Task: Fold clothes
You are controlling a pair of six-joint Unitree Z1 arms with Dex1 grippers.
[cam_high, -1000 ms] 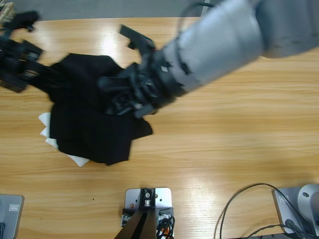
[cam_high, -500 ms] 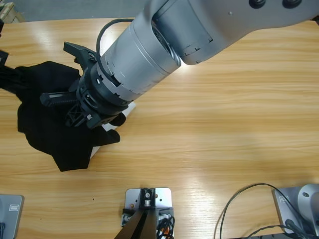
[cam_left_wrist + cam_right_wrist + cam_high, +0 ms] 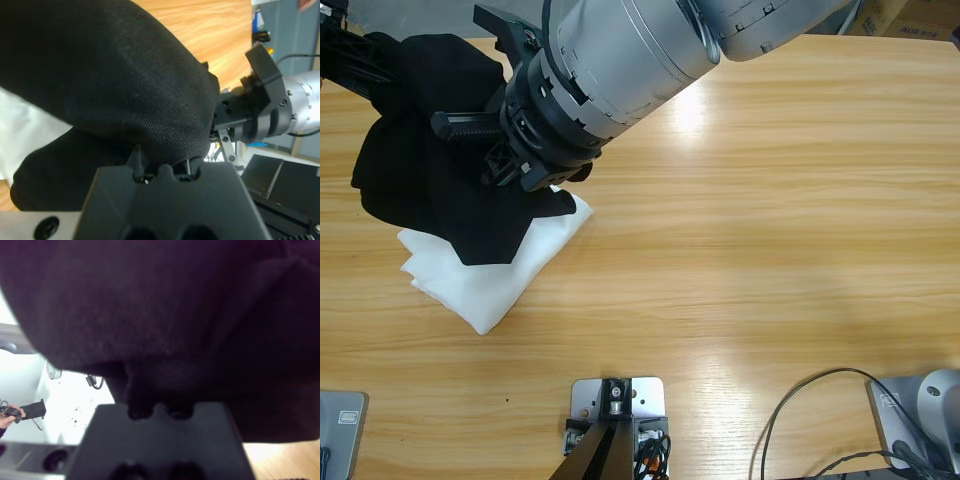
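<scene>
Nearest to us, the white garment [image 3: 490, 265] is now lying partly uncovered on the table [image 3: 770, 250] at about eight o'clock. A moment ago the shirt was draped right over it.

The shirt [image 3: 430, 160] has been hauled up and away toward ten o'clock. It is hanging as a dark, bunched mass, with its lower part still overlapping the white garment's far half.

The left claw [image 3: 165, 167] is gripping the shirt, with the fabric gathering tightly into it. The white garment is showing beneath the cloth on that side.

The right claw [image 3: 150, 407] is buried under black fabric, so I cannot tell whether it is pinching the cloth or only carrying it.

Further back, the big silver arm [image 3: 630, 60] is reaching in from one o'clock, its black head pressed into the shirt's right side. The shirt's other end is stretching off to the far left corner.

So the shirt is being pulled clear of the other garment rather than folded. By my read it is crumpled with no crease started, and it needs spreading flat on bare table first.
</scene>
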